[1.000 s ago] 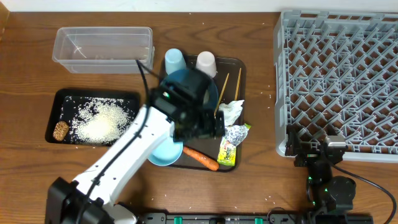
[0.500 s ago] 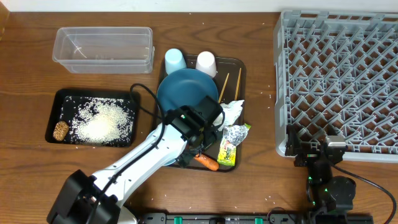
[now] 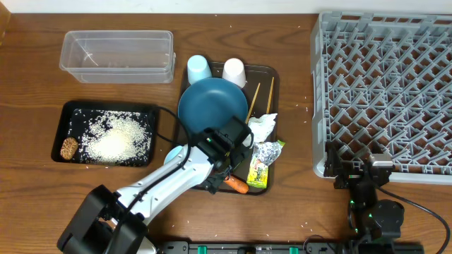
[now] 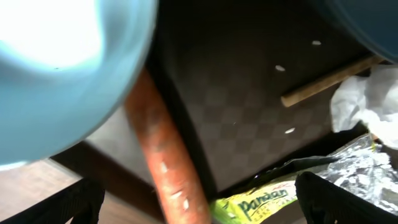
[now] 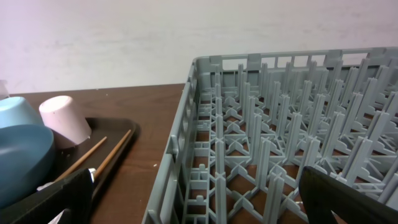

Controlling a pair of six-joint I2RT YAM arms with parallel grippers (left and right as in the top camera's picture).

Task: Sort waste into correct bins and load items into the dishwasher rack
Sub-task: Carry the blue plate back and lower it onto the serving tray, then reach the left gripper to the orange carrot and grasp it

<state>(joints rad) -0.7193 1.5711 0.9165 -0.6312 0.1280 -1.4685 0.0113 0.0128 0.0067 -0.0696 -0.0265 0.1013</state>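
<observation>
Orange carrot [image 4: 168, 168] lay on the brown serving tray [image 4: 242, 130], one end running under the rim of the pale-blue bowl [image 4: 56, 68], the other just beside the yellow-green wrapper [image 4: 267, 199]. Left gripper [image 4: 199, 198] hung right above it with jaws spread wide and the carrot between the two fingers. No contact seen, nothing held. Right gripper [image 5: 199, 199] sat over the desk [image 3: 296, 212] at the near-left corner of the grey dishwasher rack [image 5: 280, 124], jaws also wide, empty.
</observation>
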